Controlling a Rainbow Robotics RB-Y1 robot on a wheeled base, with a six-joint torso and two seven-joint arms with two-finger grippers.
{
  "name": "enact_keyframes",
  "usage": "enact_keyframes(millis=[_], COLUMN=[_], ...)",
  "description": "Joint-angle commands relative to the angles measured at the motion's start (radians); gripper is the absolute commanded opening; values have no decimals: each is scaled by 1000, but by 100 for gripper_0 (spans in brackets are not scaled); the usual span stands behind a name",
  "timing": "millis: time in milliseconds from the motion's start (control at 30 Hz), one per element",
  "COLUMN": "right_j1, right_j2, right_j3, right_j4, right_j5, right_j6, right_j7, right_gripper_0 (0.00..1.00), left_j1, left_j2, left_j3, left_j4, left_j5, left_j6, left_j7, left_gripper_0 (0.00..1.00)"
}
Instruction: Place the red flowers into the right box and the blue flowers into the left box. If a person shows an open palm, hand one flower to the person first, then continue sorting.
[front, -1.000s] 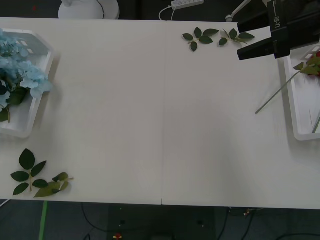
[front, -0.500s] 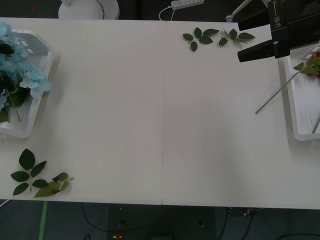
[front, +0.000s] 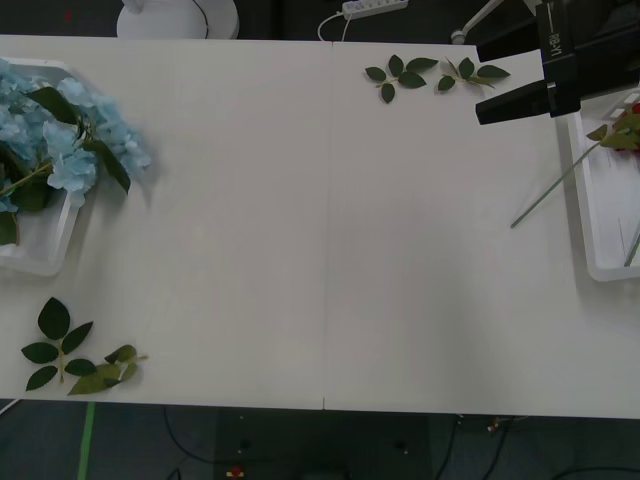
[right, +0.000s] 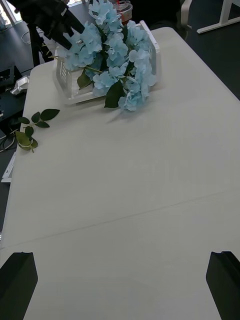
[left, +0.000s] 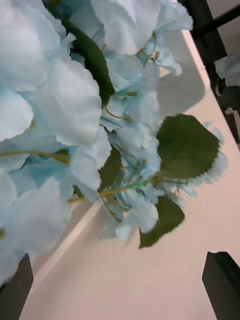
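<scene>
Across the left box (front: 40, 255) spill blue flowers (front: 75, 140) (both pincers released).

Front view high above the table (front: 330, 250), right wrist looking across it, left wrist close on blue flowers (left: 75, 110)

Matt white table (front: 330, 250), fluffy blue flowers (front: 70, 150)

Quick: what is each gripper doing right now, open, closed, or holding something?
Left gripper: open, right by the blue flowers, not gripping them.
Right gripper: open, holding nothing.
</scene>
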Motion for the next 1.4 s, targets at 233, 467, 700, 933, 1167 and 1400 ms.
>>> enact_keyframes(millis=[233, 467, 700, 933, 1167, 1400], right_j1=[4, 4, 4, 4, 4, 4], right_j2=[-44, -44, -44, -44, -44, -44], right_j3=[-1, -1, -1, -1, -1, -1], right_j4=[3, 3, 3, 3, 3, 3], right_j5=[-3, -3, -3, -3, -3, -3], right_j6=[-7, -7, -7, -7, -7, -7], right_j7=[-7, -7, -7, -7, -7, -7], right_gripper_0=[100, 100, 100, 100, 100, 100], left_j1=[330, 496, 442, 231, -21, -21], left_j2=[86, -16, -163, -192, -364, -407], left_j3=[313, 300, 68, -191, -222, -147], left_j4=[-396, -746, -926, -1016, -1117, -1010], left_j5=[186, 81, -163, -423, -529, -391], left_j6=[146, -40, -121, 59, 537, 493], left_j7=[-93, -109, -135, -118, -118, -446], left_gripper_0=[100, 100, 100, 100, 100, 100])
